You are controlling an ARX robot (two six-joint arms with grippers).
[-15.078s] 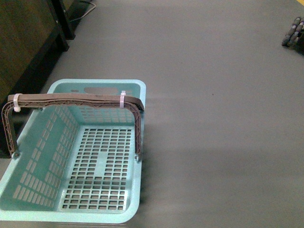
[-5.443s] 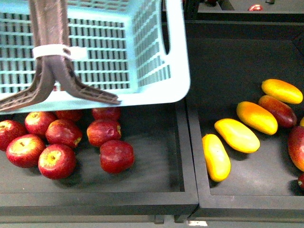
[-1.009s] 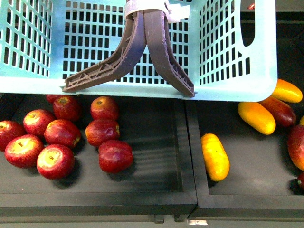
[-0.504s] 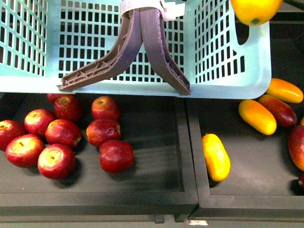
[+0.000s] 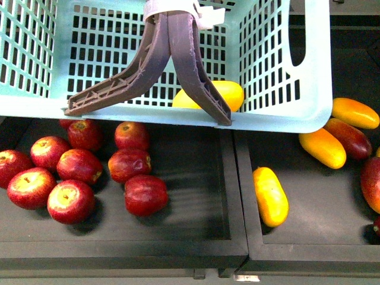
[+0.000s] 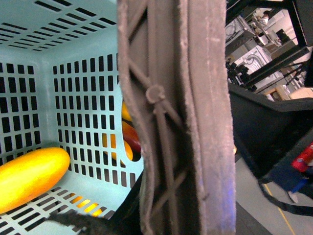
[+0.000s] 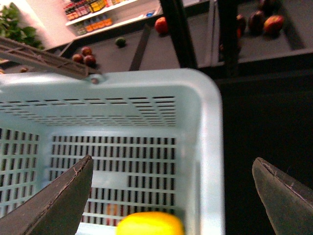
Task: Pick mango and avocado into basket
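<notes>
Basket point(image 5: 35, 107): light turquoise with slotted sides, hanging across the upper part of the front view, above the two fruit bins.
Handles point(image 5: 178, 53): two grey-brown swing handles brought together at the top and bound with a white zip tie point(image 5: 172, 7). They fill most of the left wrist view point(image 6: 195, 122).
Mango point(image 5: 228, 94): bright yellow and lying on the basket floor near the right-hand wall, partly hidden behind one handle. It shows through the lattice from the front and plainly from the left wrist point(image 6: 29, 178). It is blurred at the edge of the right wrist view point(image 7: 149, 224).
Right end effector point(image 7: 173, 196): fingers spread wide with nothing between them, poised over a corner of the basket point(image 7: 210, 147).
Left end effector: pressed close against the handles. I cannot tell how its fingers stand.
Avocado point(image 7: 120, 42): probably the small dark green round fruit on a dark shelf beyond the basket, though it is too small to be sure.
Left bin point(image 5: 196, 214): black, holding a cluster of red apples point(image 5: 71, 202).
Right bin point(image 5: 320, 225): black, holding loose yellow mangoes point(image 5: 271, 196) and dark red ones point(image 5: 350, 138), all outside the basket.
</notes>
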